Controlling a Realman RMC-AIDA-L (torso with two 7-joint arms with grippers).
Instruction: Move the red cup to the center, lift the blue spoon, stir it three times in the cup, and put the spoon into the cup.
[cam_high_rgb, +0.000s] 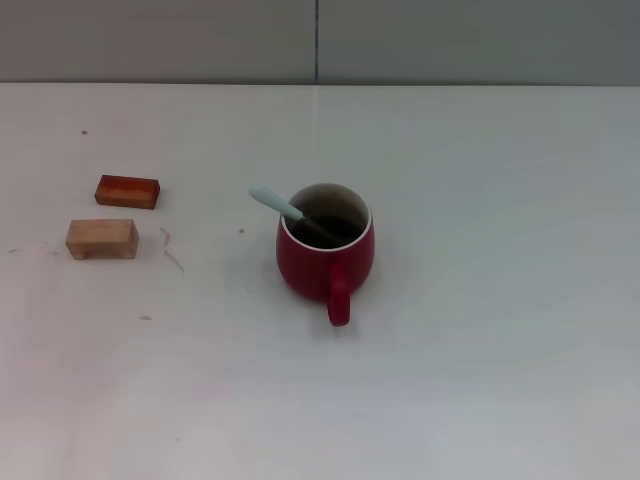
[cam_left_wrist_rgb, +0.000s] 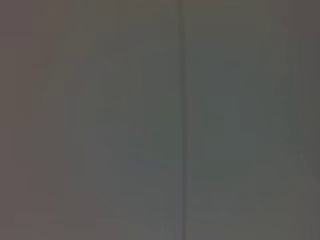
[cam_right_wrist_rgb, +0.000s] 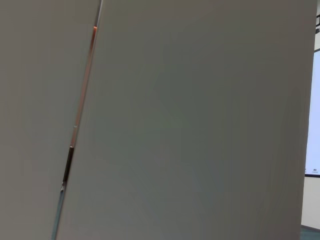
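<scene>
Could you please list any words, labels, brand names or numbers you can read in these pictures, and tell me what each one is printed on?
None can be read.
The red cup, the blue spoon leaning in it, the reddish wooden block and the pale wooden block bear no visible text.
In the right wrist view, small dark marks on a white board at the edge are too small and cut off to read.

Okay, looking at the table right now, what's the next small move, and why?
Probably none beyond getting both arms parked: the blue spoon already leans inside the red cup, which stands near the table's middle, and no gripper is in view.
</scene>
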